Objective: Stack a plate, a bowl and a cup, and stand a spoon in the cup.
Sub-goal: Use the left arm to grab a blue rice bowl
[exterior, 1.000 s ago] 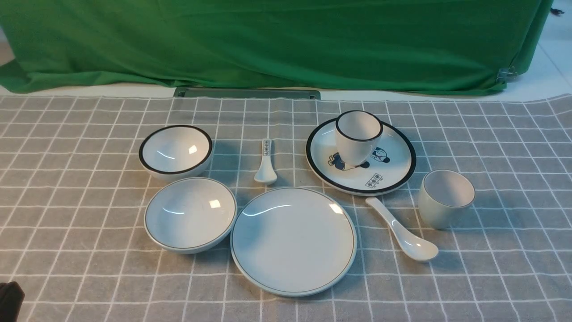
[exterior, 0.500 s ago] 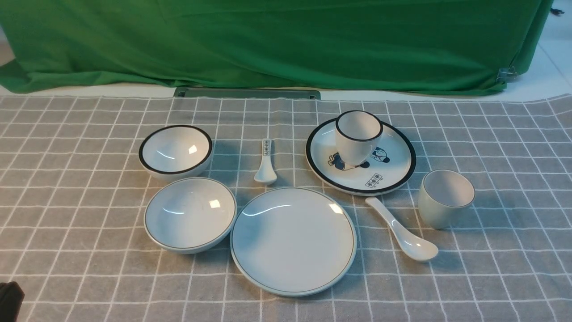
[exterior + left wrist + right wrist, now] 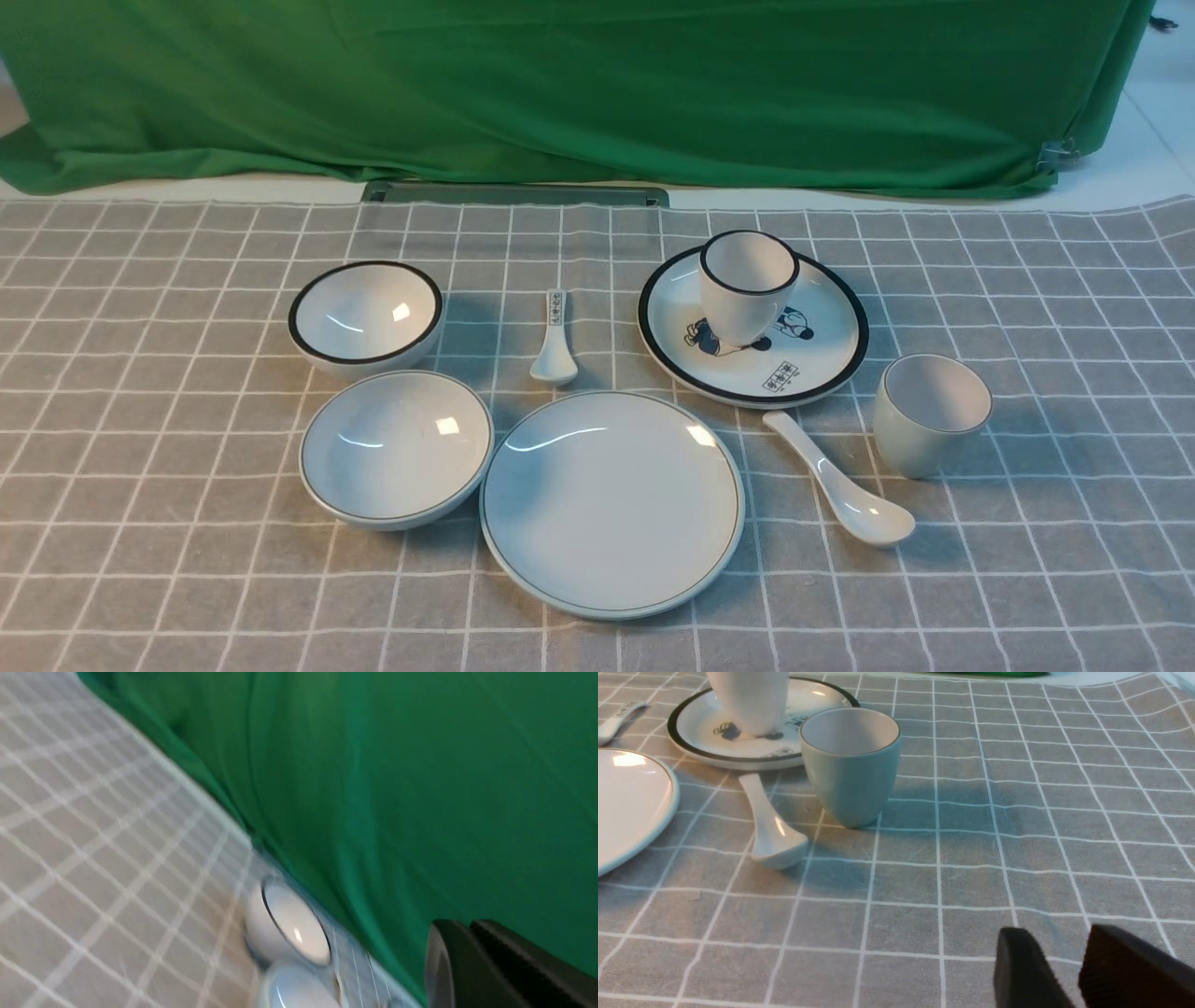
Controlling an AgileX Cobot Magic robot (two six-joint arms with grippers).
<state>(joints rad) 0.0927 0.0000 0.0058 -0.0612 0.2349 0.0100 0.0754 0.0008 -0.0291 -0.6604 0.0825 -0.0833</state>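
Observation:
The plain pale plate (image 3: 611,504) lies at the front centre of the checked cloth. The pale bowl (image 3: 396,448) sits touching the plate's left edge. To the right stands the handleless pale cup (image 3: 929,413), with the plain white spoon (image 3: 840,485) lying between it and the plate. Neither gripper shows in the front view. In the left wrist view my left gripper (image 3: 469,927) is shut on nothing, raised, with the bowl (image 3: 299,994) far ahead. My right gripper (image 3: 1057,940) hovers high over bare cloth, open and empty, short of the cup (image 3: 850,765) and spoon (image 3: 768,821).
A black-rimmed bowl (image 3: 366,315) stands behind the pale bowl. A small patterned spoon (image 3: 555,341) lies mid-table. A black-rimmed cup (image 3: 747,285) stands on a cartoon plate (image 3: 812,359) at the back right. A green curtain (image 3: 597,84) closes off the back.
The dark piece of my left arm at the front view's lower left corner has slid out of the picture. The dishes have not moved.

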